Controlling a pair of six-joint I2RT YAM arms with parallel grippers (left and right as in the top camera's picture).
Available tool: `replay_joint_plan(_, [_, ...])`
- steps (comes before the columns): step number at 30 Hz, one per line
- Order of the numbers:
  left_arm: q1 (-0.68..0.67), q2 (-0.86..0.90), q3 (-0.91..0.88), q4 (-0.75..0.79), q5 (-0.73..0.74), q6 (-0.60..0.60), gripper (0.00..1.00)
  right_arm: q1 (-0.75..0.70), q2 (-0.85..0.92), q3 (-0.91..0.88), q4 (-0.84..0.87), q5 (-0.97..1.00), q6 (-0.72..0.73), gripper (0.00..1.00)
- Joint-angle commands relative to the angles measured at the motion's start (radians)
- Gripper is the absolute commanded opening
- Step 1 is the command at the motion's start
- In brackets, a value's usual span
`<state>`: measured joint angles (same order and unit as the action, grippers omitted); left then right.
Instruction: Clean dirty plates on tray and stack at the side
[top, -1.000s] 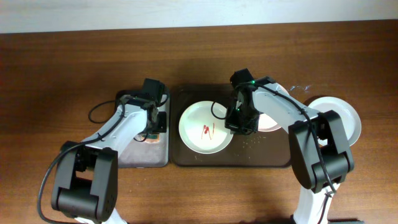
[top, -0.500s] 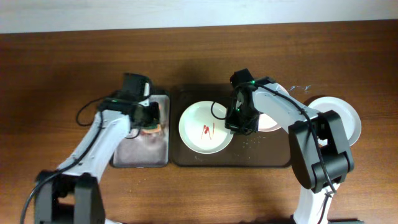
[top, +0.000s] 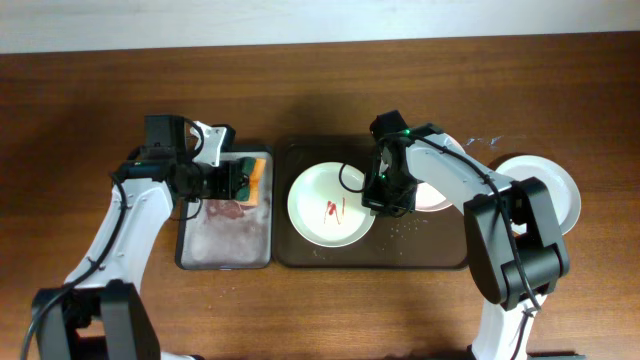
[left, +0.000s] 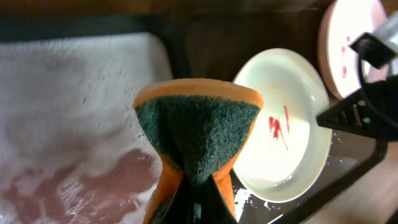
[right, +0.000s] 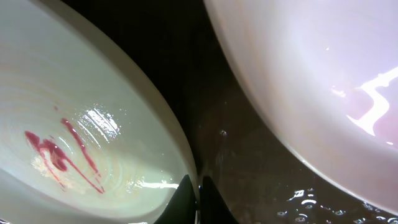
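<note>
The left gripper (top: 238, 180) hangs just off the left side of the dark brown tray (top: 420, 250). Its fingers are pinched tight on an orange sponge (top: 252, 178) with a dark green scouring face. In the left wrist view the sponge (left: 198, 134) bulges out above the clamped fingertips, green side toward the camera. Under it sits a smaller grey tray (top: 226, 240), touching the brown tray's left edge. It is full of white foam, tinged pink in one patch (left: 124, 177).

On the brown tray's left half lies the pale green plate (top: 310, 215), flat, with thin red sauce streaks (top: 333, 210) near its middle. The right gripper (top: 385, 200) is down at that plate's right rim, over the middle of the brown tray. From the right wrist camera, the two fingertips (right: 186, 199) sit almost together, with the green plate's (right: 93, 124) edge running into the narrow slot between them. It looks clamped on the rim.

The pale pink plate (top: 435, 197) lies on the brown tray's right half, just beside the green one and partly hidden under the right arm. Its surface (right: 311, 74) is glossy, and water beads (right: 298, 196) dot the dark tray floor between the two plates.

The white plate (top: 558, 185) rests off the brown tray, on the wooden table (top: 100, 80) just past its right end.
</note>
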<state>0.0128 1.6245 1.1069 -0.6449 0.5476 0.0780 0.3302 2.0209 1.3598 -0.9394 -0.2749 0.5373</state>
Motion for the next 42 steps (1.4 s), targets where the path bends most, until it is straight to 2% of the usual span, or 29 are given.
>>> replay_joint_plan(1, [0.017, -0.113, 0.0, 0.005, 0.059, 0.074, 0.0, 0.011, 0.006, 0.002, -0.005, 0.02, -0.009, 0.04])
replay_joint_plan(10, [0.074, -0.289, -0.055, -0.004, -0.014, 0.011, 0.0, 0.011, 0.006, 0.002, -0.01, 0.02, -0.009, 0.04])
replay_joint_plan(13, [0.077, -0.323, -0.115, 0.079, -0.014, -0.035, 0.0, 0.011, 0.006, 0.002, -0.015, 0.02, -0.009, 0.04])
replay_joint_plan(15, [0.077, -0.345, -0.18, 0.198, -0.013, -0.089, 0.0, 0.011, 0.006, 0.002, -0.016, 0.02, -0.009, 0.04])
replay_joint_plan(22, [0.077, -0.349, -0.333, 0.442, -0.017, -0.094, 0.0, 0.011, 0.006, 0.002, -0.015, 0.021, -0.009, 0.04])
replay_joint_plan(25, [0.077, -0.348, -0.361, 0.451, -0.079, -0.12, 0.0, 0.011, 0.006, 0.002, -0.014, 0.021, -0.009, 0.04])
replay_joint_plan(42, [0.077, -0.348, -0.38, 0.527, -0.073, -0.12, 0.0, 0.011, 0.006, 0.002, -0.014, 0.021, -0.009, 0.04])
